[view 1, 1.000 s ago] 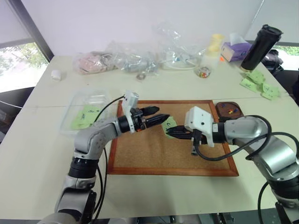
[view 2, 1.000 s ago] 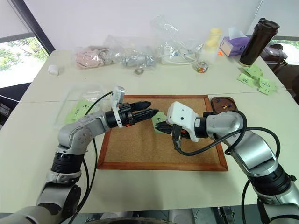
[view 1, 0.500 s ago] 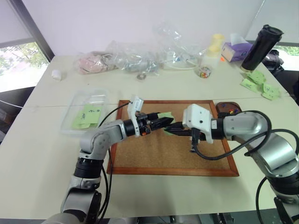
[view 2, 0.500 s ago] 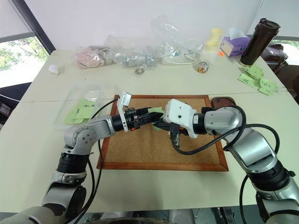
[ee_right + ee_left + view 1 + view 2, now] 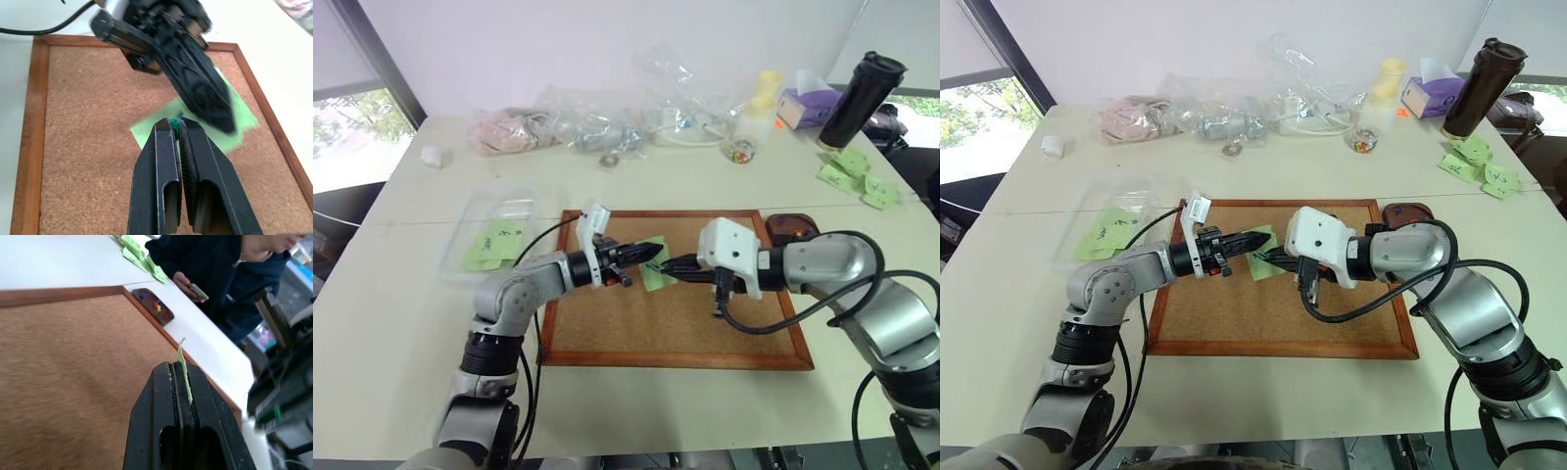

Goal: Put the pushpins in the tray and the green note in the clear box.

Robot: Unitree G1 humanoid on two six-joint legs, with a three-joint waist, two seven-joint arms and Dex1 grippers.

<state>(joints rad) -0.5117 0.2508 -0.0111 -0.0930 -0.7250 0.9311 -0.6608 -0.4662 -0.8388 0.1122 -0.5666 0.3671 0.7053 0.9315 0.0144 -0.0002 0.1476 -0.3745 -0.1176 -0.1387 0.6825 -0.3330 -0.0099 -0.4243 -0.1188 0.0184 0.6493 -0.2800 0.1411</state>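
Over the corkboard, middle: the two grippers meet tip to tip above the cork.
Left gripper (image 5: 651,253): fingers pressed together on the edge of the green note (image 5: 655,262); in the left wrist view the paper stands up thin between the two black pads (image 5: 177,382).
Right gripper (image 5: 175,126): fingers closed on a green pushpin (image 5: 173,122), whose head shows at the very tips, just over the note.
Green note: held off the cork between the two grippers, tilted, its lower corner near the board surface.
Corkboard (image 5: 607,333): wood-framed, lying flat on the table (image 5: 401,313), bare cork under both arms.
Tray (image 5: 793,227): dark brown, just off the board's far right corner; the left wrist view shows blue, red and yellow pushpins (image 5: 156,306) lying in it.
Clear box (image 5: 494,240): on the table to the left of the board, with other green notes (image 5: 494,243) inside it.
Far edge of table: crumpled clear plastic bags (image 5: 597,122), a black tumbler (image 5: 862,98), a purple tissue box (image 5: 808,103).
Right edge: a loose cluster of green notes (image 5: 852,176).
Person (image 5: 225,274): seen in the left wrist view past the table, in a dark sleeve, hand holding a phone.
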